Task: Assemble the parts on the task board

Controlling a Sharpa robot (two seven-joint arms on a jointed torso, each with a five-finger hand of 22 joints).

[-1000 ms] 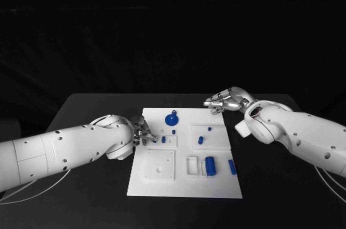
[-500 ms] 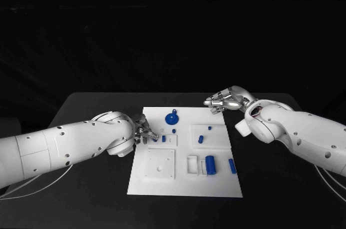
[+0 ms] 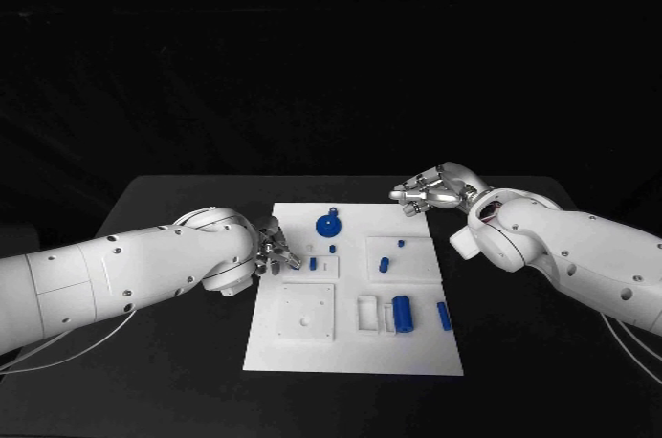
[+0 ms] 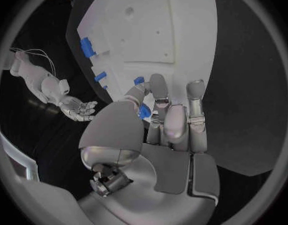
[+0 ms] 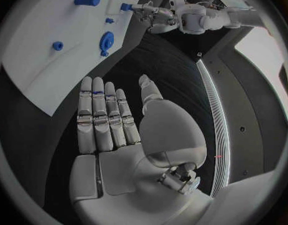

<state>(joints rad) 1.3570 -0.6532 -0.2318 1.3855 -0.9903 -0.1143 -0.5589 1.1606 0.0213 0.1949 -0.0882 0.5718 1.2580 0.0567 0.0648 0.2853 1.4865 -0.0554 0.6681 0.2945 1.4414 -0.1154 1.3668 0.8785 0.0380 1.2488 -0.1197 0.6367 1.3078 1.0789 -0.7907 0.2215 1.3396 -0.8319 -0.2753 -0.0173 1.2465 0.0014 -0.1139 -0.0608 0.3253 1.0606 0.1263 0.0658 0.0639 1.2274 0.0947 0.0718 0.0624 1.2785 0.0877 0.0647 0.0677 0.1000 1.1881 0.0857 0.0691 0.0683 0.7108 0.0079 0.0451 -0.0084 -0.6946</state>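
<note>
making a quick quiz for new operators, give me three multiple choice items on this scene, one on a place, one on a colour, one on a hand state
1. Where is the left hand?
A. at the task board's left edge
B. off the table
C. beyond the board's far right corner

2. What colour is the round disc part on the task board?
A. red
B. blue
C. green

3. What is the right hand doing?
A. gripping the disc
B. pressing on the board
C. open, holding nothing

Answers:
1 A, the head view shows it over the board's left edge.
2 B, the disc shows blue on the white board.
3 C, the right wrist view shows its fingers straight, its palm bare.
</note>
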